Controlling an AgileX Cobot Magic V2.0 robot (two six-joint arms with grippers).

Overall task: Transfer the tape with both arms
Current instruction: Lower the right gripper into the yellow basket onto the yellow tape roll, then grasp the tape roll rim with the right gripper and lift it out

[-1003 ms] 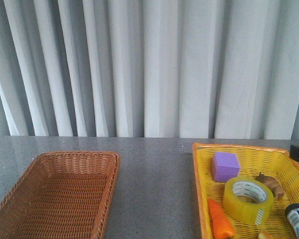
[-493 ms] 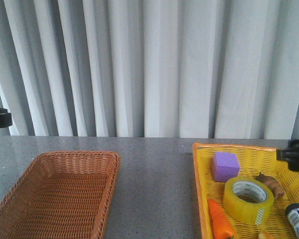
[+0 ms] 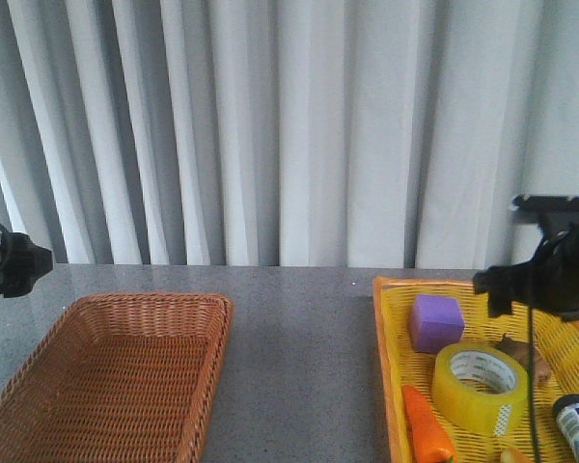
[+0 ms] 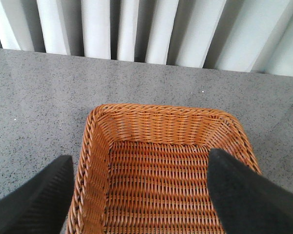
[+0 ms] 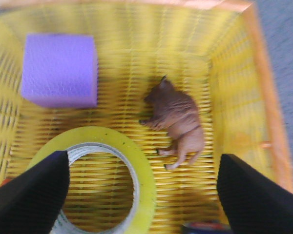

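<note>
Grey table carries wicker basket and yellow basket

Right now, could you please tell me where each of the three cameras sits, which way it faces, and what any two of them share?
Front view: faces forward over the table toward the curtain, taking in the wicker basket and yellow basket; both arms show at the edges.
Left wrist view: sits on the left arm, looking down into the wicker basket; the left claw is open.
Right wrist view: sits on the right arm, above the yellow basket; the right claw is open over the tape.
Shared: front and right wrist views both show the tape, purple cube and brown toy animal.
</note>
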